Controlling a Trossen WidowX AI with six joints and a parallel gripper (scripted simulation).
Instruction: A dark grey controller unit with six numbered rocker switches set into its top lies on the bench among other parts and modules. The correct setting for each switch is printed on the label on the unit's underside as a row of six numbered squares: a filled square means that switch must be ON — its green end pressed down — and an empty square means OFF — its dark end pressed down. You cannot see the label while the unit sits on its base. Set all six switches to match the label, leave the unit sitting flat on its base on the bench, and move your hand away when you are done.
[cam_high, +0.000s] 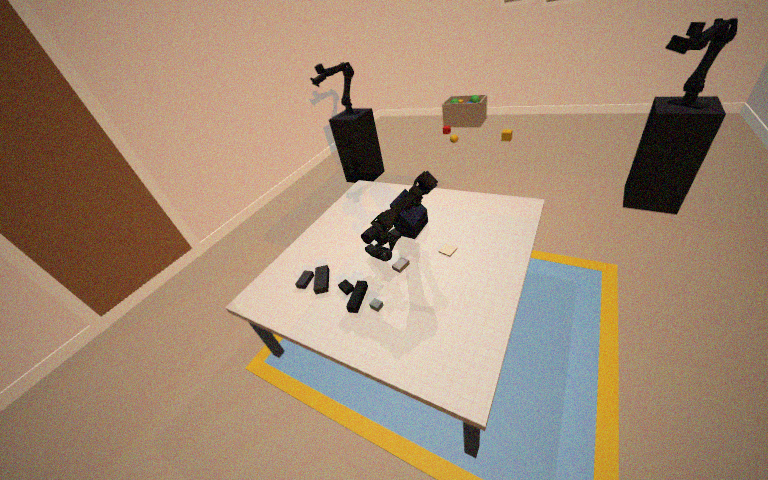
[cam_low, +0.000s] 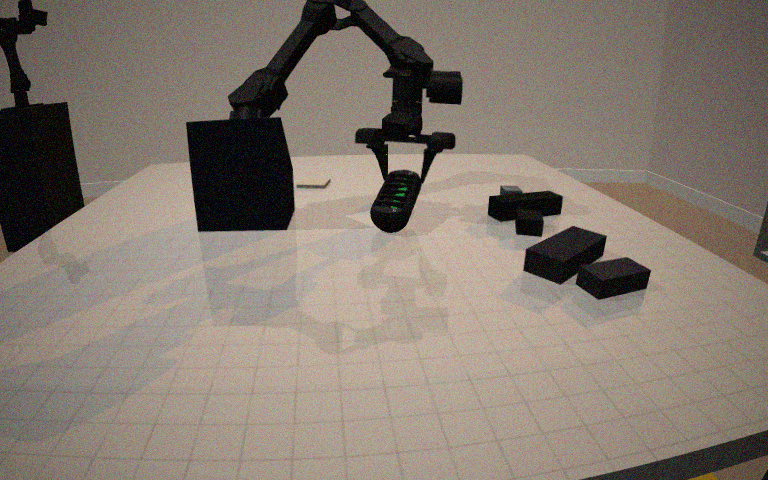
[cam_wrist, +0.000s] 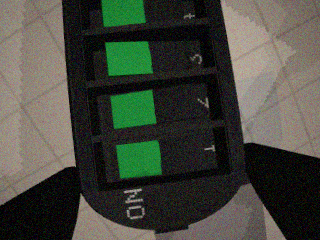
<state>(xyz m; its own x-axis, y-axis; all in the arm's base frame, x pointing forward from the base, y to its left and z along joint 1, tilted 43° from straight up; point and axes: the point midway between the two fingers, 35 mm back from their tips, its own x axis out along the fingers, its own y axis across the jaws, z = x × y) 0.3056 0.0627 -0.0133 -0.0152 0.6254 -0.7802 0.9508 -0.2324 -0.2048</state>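
Note:
The dark grey controller unit is tilted, its far end raised and its near end low in the exterior view. I cannot tell whether the low end touches the bench. My gripper is shut on it, one finger on each long side near the ON-marked end. The wrist view shows switches 1, 2 and 3, and part of switch 4, each with its green part at the left, on the side of the ON marking. Which ends are pressed is hard to tell. The underside label is hidden.
A small grey block lies beside the unit. A cream card lies near the dark arm pedestal. Several dark blocks, including a long one and a wide one, lie to the right in the exterior view.

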